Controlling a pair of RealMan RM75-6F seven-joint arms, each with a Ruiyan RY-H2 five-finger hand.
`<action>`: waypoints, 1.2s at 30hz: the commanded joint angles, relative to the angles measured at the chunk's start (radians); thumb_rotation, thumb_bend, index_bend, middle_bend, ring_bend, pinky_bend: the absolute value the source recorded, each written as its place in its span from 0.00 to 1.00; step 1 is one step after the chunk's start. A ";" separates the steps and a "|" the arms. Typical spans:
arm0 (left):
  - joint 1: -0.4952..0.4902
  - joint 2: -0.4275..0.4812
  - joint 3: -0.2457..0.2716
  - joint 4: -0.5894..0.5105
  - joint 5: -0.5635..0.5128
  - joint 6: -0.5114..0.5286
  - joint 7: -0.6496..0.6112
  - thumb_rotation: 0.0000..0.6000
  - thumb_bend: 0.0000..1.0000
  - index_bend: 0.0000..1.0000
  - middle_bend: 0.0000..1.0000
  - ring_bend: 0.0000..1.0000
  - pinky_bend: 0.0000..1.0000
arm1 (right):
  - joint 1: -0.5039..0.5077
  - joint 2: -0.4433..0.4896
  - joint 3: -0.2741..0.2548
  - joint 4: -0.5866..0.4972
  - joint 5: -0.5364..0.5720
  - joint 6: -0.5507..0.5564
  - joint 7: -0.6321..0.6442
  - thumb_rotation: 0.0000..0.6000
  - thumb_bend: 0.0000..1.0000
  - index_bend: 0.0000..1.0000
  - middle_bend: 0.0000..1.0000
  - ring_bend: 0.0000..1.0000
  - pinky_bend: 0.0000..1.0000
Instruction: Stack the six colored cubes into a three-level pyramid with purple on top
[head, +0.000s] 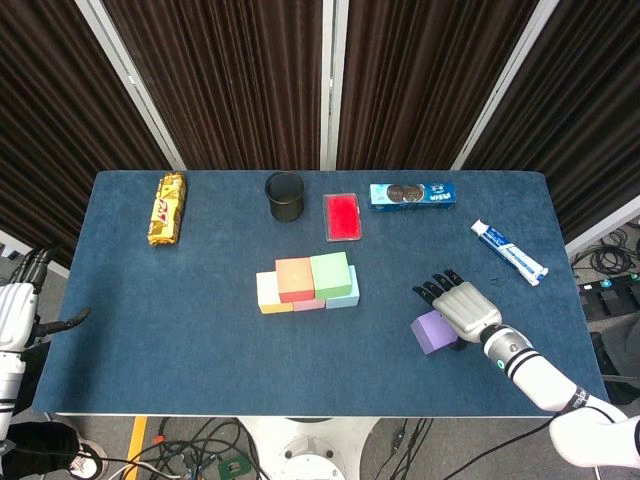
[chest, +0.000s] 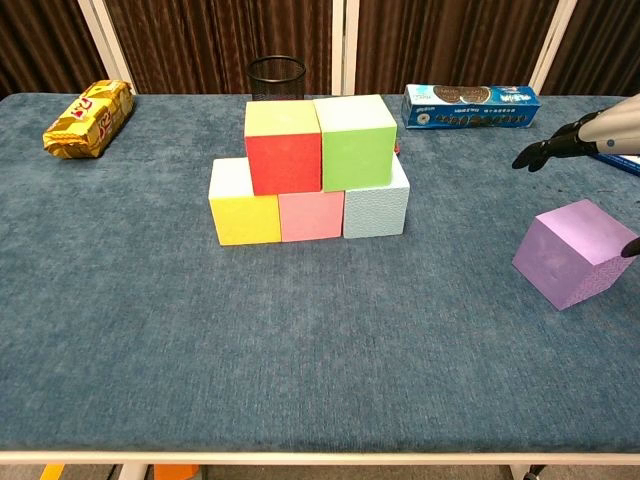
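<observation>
Five cubes form two levels mid-table: yellow (chest: 245, 215), pink (chest: 311, 216) and light blue (chest: 376, 210) below, red (chest: 283, 155) and green (chest: 355, 145) on top. The purple cube (chest: 575, 252) lies alone on the cloth at the front right, also visible from the head camera as the purple cube (head: 430, 333). My right hand (head: 458, 307) hovers just over it, fingers (chest: 556, 147) stretched out above and past the cube's far side, holding nothing. My left hand (head: 14, 315) hangs off the table's left edge, fingers apart and empty.
Along the back of the blue table (head: 180, 320) lie a yellow snack pack (head: 167, 207), a black mesh cup (head: 285, 196), a red box (head: 342, 216) and a blue cookie box (head: 412, 194). A toothpaste tube (head: 509, 252) lies at the right.
</observation>
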 joint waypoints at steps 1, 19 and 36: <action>-0.002 -0.003 0.001 -0.002 0.003 -0.001 0.002 1.00 0.16 0.06 0.08 0.01 0.15 | -0.031 0.006 -0.011 0.003 -0.049 0.007 -0.008 1.00 0.00 0.00 0.08 0.00 0.00; -0.019 -0.030 0.005 0.009 0.005 -0.007 0.044 1.00 0.16 0.06 0.08 0.01 0.15 | -0.191 -0.141 0.038 0.171 -0.297 0.173 0.068 1.00 0.09 0.00 0.45 0.01 0.00; -0.017 -0.013 -0.006 -0.007 -0.006 0.006 0.036 1.00 0.16 0.06 0.08 0.01 0.15 | 0.110 0.254 0.412 -0.232 0.129 -0.056 0.133 1.00 0.13 0.00 0.64 0.10 0.00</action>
